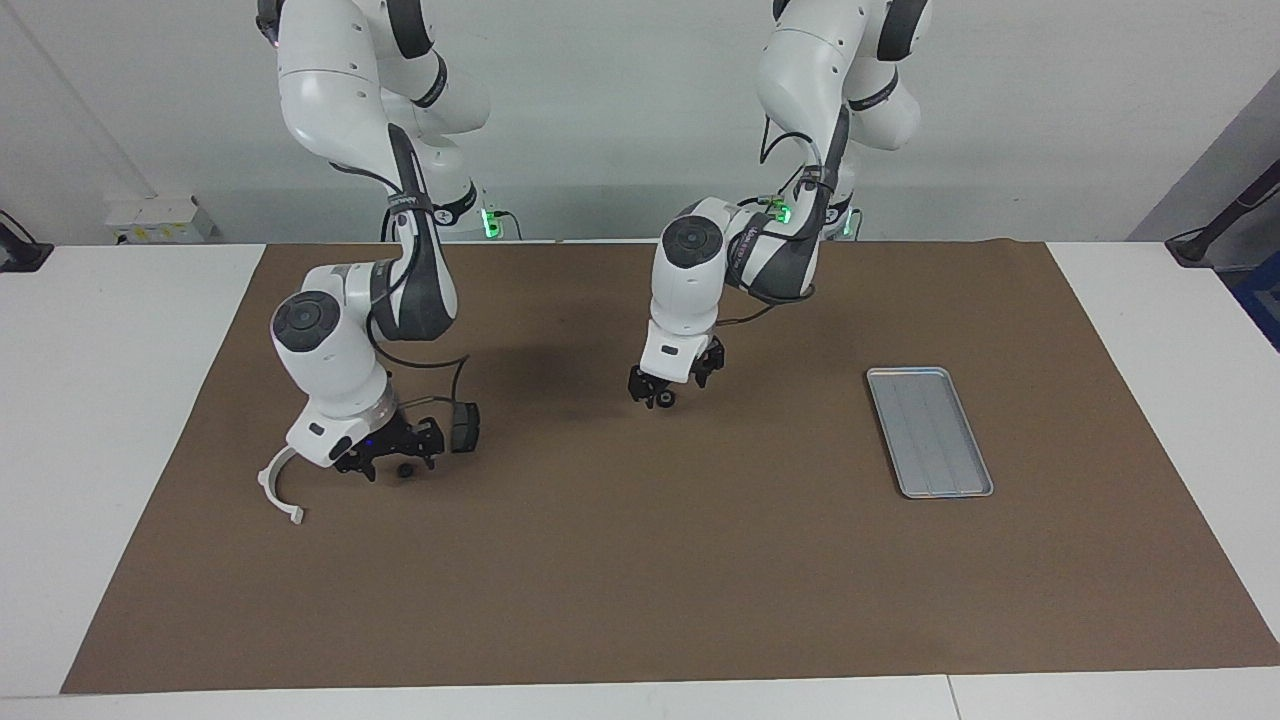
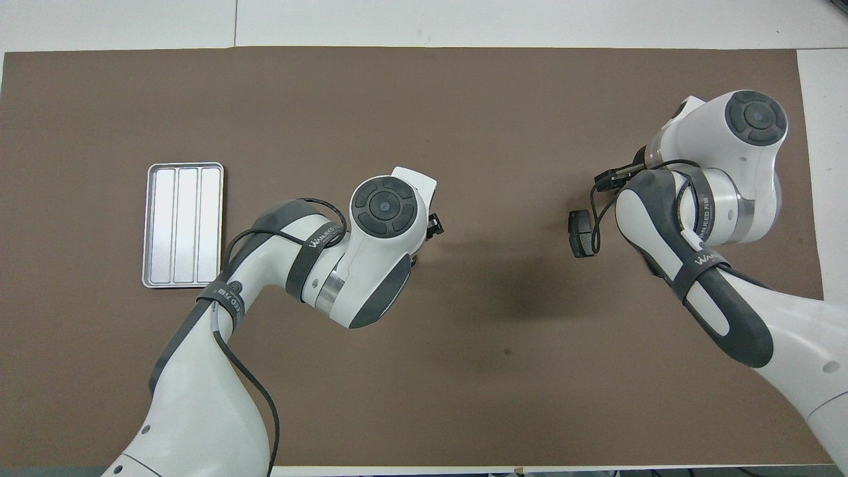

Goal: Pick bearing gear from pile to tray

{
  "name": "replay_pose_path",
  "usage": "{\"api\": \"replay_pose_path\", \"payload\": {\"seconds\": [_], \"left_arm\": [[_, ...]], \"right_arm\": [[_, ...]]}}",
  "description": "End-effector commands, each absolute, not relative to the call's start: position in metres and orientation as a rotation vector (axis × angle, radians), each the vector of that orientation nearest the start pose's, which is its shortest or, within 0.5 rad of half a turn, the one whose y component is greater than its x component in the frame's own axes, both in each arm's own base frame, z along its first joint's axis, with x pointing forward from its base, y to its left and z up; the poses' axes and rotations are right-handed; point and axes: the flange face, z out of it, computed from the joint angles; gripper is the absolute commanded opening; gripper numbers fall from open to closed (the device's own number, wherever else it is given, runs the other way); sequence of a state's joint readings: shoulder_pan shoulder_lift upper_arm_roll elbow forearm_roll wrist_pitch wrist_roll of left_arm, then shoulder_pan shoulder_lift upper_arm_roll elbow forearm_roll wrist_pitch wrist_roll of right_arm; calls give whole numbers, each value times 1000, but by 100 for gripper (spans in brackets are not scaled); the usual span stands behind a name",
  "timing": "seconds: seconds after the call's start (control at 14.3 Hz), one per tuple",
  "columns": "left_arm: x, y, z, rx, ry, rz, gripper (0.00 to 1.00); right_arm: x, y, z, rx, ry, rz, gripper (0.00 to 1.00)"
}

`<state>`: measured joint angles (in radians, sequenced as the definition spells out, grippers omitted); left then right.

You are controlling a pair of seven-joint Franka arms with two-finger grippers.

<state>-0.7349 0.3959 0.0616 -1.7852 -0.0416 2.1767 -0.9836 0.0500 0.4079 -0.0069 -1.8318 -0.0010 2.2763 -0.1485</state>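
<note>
Two small black bearing gears lie on the brown mat. One gear (image 1: 663,398) sits mid-table, and my left gripper (image 1: 668,383) is low over it, open, a finger on each side. The other gear (image 1: 405,469) belongs to the pile at the right arm's end, and my right gripper (image 1: 396,461) hangs open just over it, fingers straddling it. Whether either gripper touches its gear does not show. The silver tray (image 1: 930,432) (image 2: 183,225) lies at the left arm's end, with nothing in it. Both gears are hidden under the arms in the overhead view.
A white half-ring bracket (image 1: 280,488) lies beside the right gripper toward the table's end. A dark brake pad (image 1: 465,425) (image 2: 581,232) lies just nearer to the robots than the pile's gear. The brown mat (image 1: 640,580) covers most of the white table.
</note>
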Motion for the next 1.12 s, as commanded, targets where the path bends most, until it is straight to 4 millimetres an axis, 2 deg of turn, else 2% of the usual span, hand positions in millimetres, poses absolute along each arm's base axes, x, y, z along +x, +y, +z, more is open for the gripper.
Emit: {"api": "replay_pose_path", "payload": {"seconds": [0.0,0.42,0.49,0.7,0.91,0.98,1.05], "left_arm": [[492,-404,320,-3103,-502,-21,96],[487,-401,310,-3109,-502,-29,88],[488,-401,310,-3114,-503,-37,88],[482,-406,308,-3117,-489,-38,87],[480,-407,305,-3123,-492,-47,86],[480,-406,304,-3117,-494,-39,85],[479,-406,303,-3115,-494,-36,81]], "right_arm": [[639,26,297,-3124,-278,-42,92],[625,13,282,-3124,-280,-10,92],[624,13,281,-3123,-280,-3,89],[622,14,280,-3122,-287,4,66],[622,13,280,-3123,-282,6,27],[622,13,280,-3123,-282,6,18],[622,14,280,-3122,-284,9,13]]}}
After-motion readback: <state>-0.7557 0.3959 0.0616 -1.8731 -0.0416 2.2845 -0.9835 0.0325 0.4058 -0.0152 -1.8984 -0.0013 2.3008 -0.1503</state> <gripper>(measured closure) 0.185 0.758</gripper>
